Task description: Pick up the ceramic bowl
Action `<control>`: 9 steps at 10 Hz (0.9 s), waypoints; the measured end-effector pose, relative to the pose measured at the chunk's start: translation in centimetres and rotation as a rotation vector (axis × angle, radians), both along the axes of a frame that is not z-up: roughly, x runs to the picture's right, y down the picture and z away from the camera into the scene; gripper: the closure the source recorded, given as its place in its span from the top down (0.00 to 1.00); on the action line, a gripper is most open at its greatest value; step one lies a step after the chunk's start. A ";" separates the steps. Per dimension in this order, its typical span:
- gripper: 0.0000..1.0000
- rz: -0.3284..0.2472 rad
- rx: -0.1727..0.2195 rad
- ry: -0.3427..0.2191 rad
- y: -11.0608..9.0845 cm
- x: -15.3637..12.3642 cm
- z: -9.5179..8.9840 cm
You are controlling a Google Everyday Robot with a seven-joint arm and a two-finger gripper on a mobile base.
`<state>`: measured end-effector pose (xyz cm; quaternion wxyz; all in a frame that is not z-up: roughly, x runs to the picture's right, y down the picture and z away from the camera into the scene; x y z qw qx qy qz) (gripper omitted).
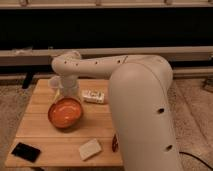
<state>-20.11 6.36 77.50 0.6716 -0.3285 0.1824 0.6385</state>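
Orange glossy bowl [65, 114] beneath pincer [67, 95]

Glossy ceramic bowl [65, 113] by tool [68, 94]; matt wooden table [57, 139]

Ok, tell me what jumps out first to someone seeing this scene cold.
The bulky white robot arm fills the right foreground and reaches left over the wooden table. Its gripper hangs at the far edge of the glossy orange-red ceramic bowl, which sits left of the table's middle. A flat black object lies at the front left corner.
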 end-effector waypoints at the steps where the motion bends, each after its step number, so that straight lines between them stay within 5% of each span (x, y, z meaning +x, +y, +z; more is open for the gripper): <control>1: 0.80 0.000 0.000 0.000 0.0 0.0 0.0; 9: 0.80 -0.001 -0.001 0.004 0.8 0.0 0.4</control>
